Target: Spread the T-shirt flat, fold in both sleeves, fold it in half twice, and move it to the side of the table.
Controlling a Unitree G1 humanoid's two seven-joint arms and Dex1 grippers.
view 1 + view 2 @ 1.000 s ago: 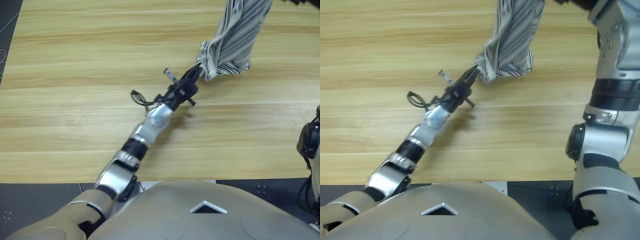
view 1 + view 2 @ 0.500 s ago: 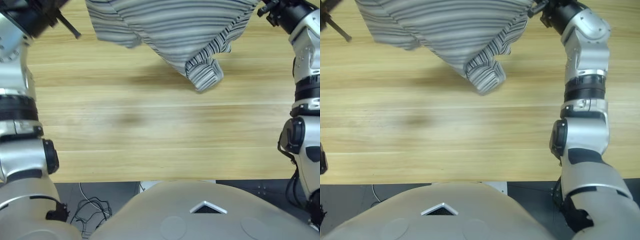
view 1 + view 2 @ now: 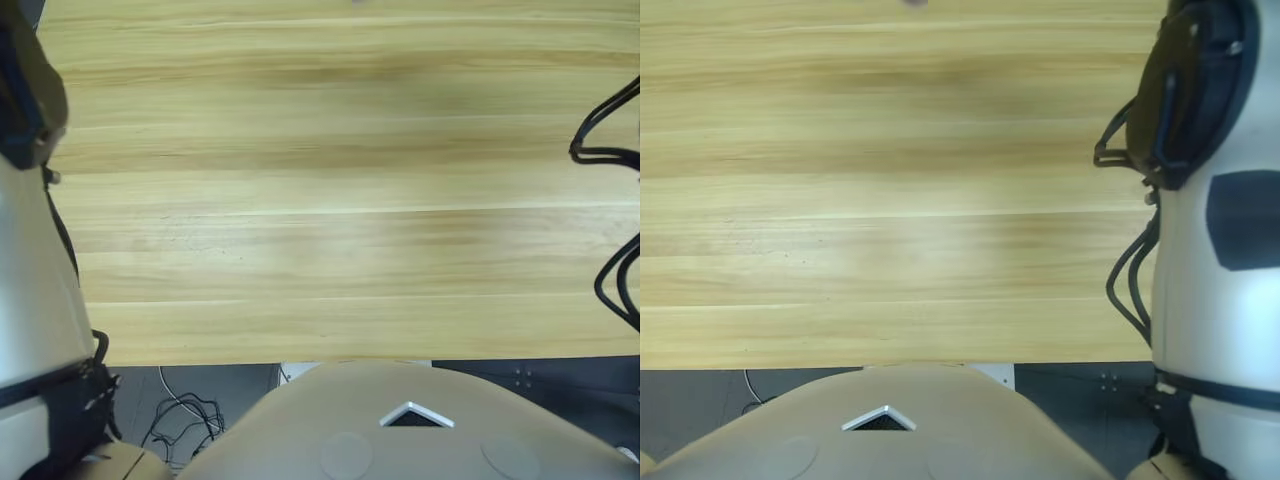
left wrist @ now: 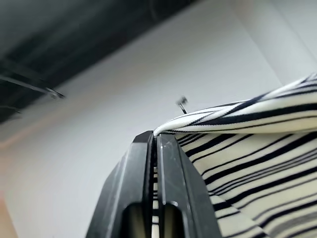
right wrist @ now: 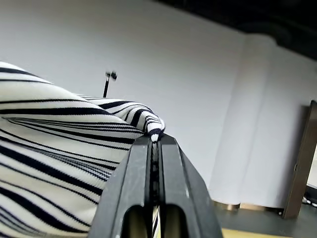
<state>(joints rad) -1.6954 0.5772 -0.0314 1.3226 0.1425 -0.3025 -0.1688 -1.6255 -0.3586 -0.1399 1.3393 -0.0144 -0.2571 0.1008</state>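
Striped cotton: one T-shirt (image 4: 257,148), black bands on cream, held up in the air by two edges, with a white wall (image 4: 124,84) behind it. Left gripper (image 4: 154,141): black jaws pressed together, a fold of the shirt's edge pinched between them. Right gripper (image 5: 155,141): jaws likewise closed tight on a bunched fold of the striped cloth. Table (image 3: 330,200): pale wood planks, grain running side to side. Floor (image 3: 215,385): dark grey, with a tangle of cables (image 3: 175,420) lying just past the table's near edge.
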